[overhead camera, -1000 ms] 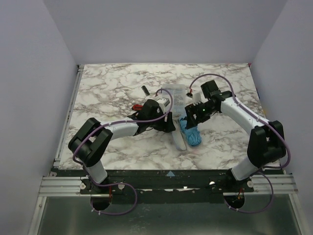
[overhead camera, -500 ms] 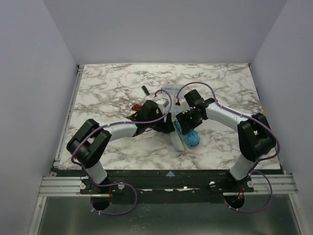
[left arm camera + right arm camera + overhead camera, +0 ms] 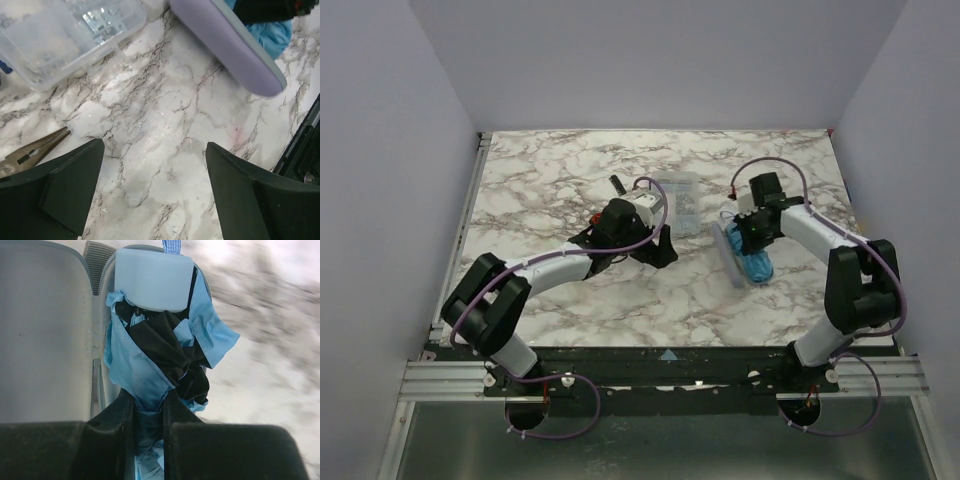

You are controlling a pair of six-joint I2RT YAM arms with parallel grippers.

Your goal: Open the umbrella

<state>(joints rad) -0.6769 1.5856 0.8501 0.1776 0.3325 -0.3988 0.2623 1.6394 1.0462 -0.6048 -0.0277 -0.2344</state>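
The umbrella (image 3: pixel 135 370) is a bundle of sky-blue fabric with black folds, its light-blue handle (image 3: pixel 152 280) and blue strap tab (image 3: pixel 171 246) at the far end. My right gripper (image 3: pixel 150 399) is shut on the blue fabric around its middle. In the top view the umbrella (image 3: pixel 758 268) lies right of centre under the right gripper (image 3: pixel 748 250), beside a long grey case (image 3: pixel 728 256). My left gripper (image 3: pixel 155 150) is open over bare marble, left of the umbrella, with nothing between its fingers; in the top view the left gripper (image 3: pixel 660 250) sits mid-table.
A clear plastic box (image 3: pixel 680 200) stands just behind the left gripper, and it is the clear box (image 3: pixel 65 35) in the left wrist view. Pliers (image 3: pixel 35 150) lie by the left finger. The lavender-grey case (image 3: pixel 225 45) lies between the grippers. Purple walls enclose the table.
The right gripper has shut on the umbrella fabric and dragged umbrella and case to the right. The left gripper has opened wider and now stands apart from them.
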